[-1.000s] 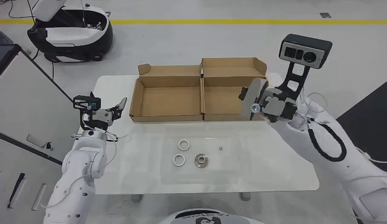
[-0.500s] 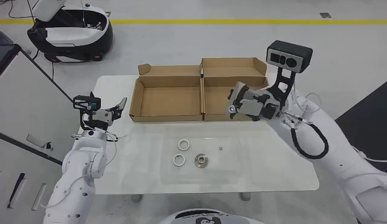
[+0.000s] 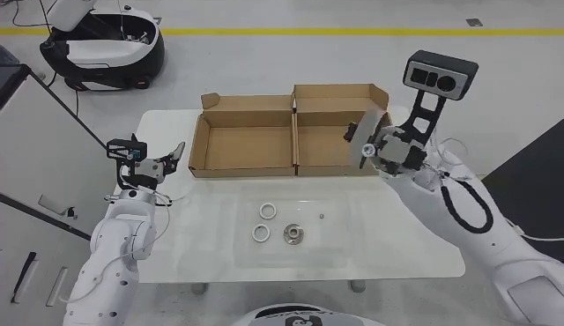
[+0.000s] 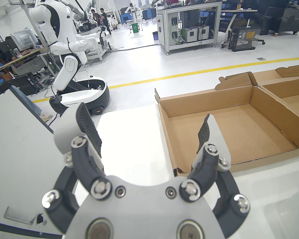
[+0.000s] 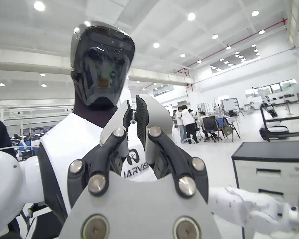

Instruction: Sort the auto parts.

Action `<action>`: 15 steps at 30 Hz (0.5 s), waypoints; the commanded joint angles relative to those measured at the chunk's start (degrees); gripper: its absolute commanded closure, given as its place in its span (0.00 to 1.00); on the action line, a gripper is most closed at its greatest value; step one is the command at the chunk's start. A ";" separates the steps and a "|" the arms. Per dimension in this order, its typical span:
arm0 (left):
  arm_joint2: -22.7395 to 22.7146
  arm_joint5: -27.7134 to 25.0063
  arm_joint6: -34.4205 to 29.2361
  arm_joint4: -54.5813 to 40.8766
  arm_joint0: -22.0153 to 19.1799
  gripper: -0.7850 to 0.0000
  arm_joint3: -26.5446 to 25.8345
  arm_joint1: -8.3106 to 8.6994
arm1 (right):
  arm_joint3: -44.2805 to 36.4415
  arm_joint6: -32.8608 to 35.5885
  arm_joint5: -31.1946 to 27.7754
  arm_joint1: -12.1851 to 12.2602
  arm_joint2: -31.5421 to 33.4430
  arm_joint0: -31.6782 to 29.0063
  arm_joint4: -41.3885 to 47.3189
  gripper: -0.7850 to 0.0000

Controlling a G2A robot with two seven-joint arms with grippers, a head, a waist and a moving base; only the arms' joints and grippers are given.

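R gripper (image 5: 132, 109) raised over right box (image 3: 319, 145), its 3 o'clock end, tips pinching small threaded bolt (image 5: 132, 115). L gripper (image 4: 144, 111) spread wide, at 9 o'clock of left box (image 3: 242, 145). On surface (image 3: 397, 233), 6 o'clock of boxes: white ring (image 3: 267, 210), 2nd white ring (image 3: 261, 233), metal flange part (image 3: 293, 233).
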 commanded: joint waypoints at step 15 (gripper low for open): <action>0.00 0.00 0.00 0.00 0.00 0.00 0.00 0.00 | 1.01 0.75 0.76 1.37 -0.45 -0.59 -3.94 1.00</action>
